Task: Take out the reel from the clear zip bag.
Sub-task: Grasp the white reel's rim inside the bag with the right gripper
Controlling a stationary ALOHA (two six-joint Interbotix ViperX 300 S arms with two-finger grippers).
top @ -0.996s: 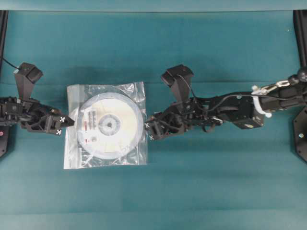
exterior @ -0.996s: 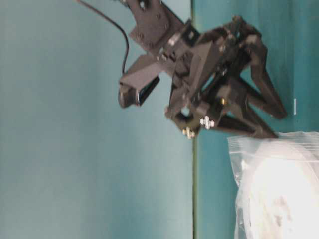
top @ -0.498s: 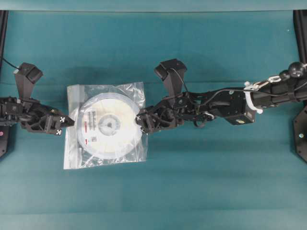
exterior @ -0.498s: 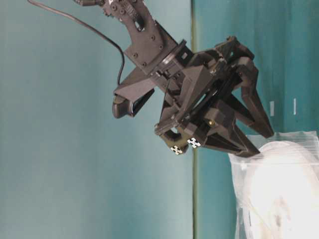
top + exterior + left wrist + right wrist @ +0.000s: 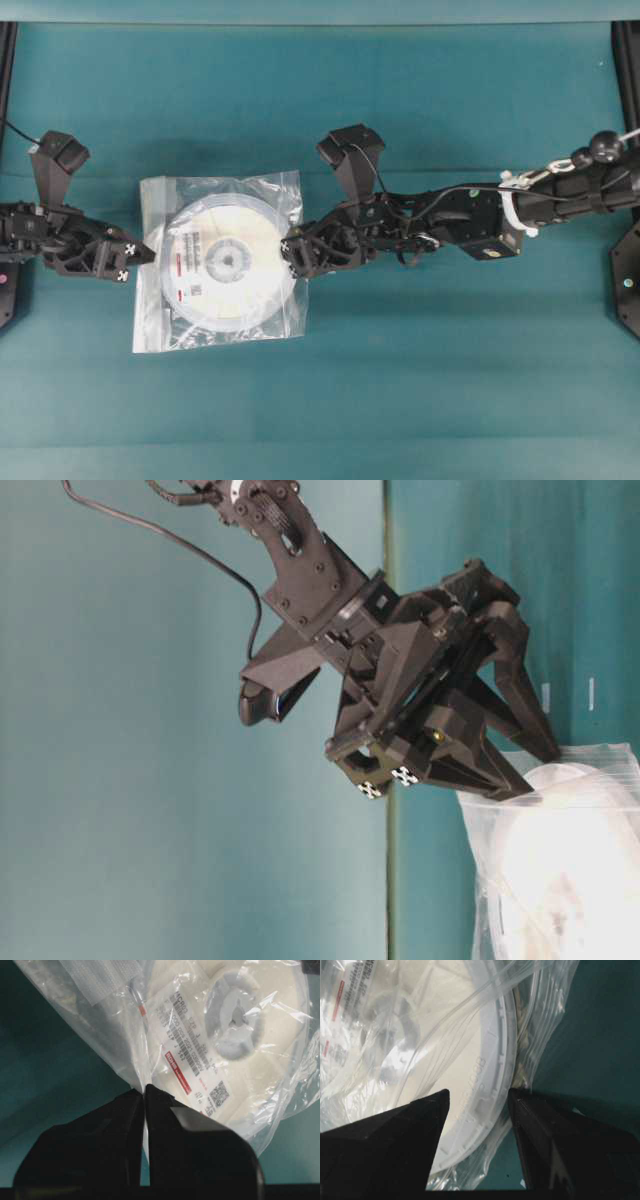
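On the teal table cover (image 5: 420, 380), the near stretch below the bag lies bare of arms. The clear zip bag (image 5: 150, 330) rests flat on the left half of the table, its near edge running along the bottom of the plastic and its zip strip along the right side. The reel (image 5: 228, 263) is inside the bag, filling most of it, lying flat with its grey hub roughly at the centre and a white label with a red stripe just left of the hub. At the bag's left edge sits the left gripper (image 5: 135, 262), its jaws pressed together on a fold of the plastic; the left wrist view shows the two dark fingers (image 5: 100, 1140) pinching the film right beside the label, with the reel itself not caught between them. At the bag's right edge is the right gripper (image 5: 292, 259), reaching in from the right with its jaws spread wide. The right wrist view shows the fingers (image 5: 395, 1135) standing to either side of the reel's rim through the plastic, one over the reel's face and one out past its edge; whether they touch the bag I cannot tell. The table-level view shows the same spread jaws angled down onto the top of the bag. Beyond the bag, the far part of the table stretches away in plain teal.
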